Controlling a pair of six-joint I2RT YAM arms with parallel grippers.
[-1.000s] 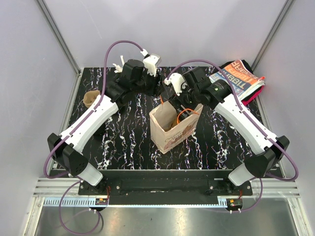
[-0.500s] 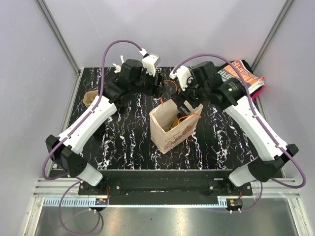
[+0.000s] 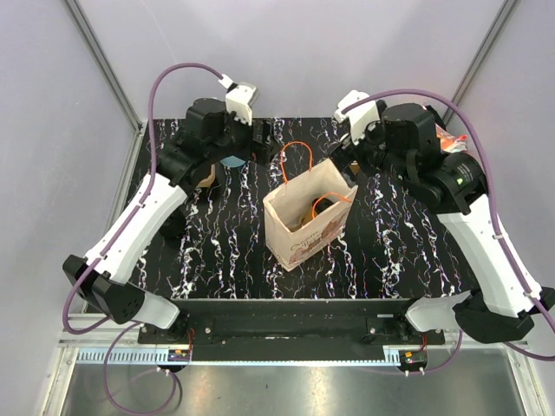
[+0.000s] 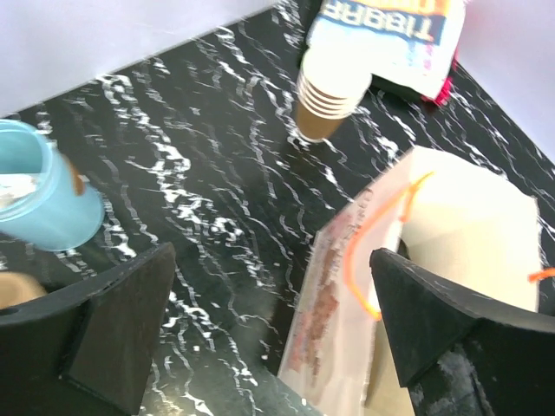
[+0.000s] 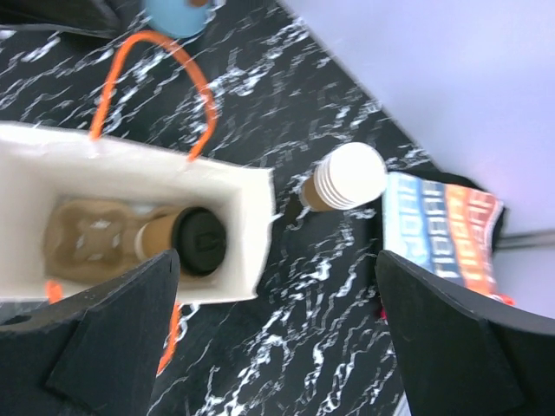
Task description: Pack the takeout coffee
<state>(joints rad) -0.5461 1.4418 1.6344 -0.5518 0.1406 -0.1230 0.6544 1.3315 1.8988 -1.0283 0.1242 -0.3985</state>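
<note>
Starting at the left end effector [image 4: 273,325]: spread wide, clamping nothing, hanging over the worktop [image 3: 217,247] just beside the paper bag [image 3: 305,236]. Same at the right end effector [image 5: 277,334]: spread wide, empty, tilted beside the bag, with the bag's mouth off to the left of its view. Inside, at one end of a cardboard carrier [image 5: 87,232], seated in it or just beside it: the takeout coffee [image 5: 198,241], upright, brown-walled, dark-lidded. Probably light and easily crushed, liable to spill if tipped. Best taken gently around the paper wall below the rim, never by the lid. Judging from this, packed already.
</note>
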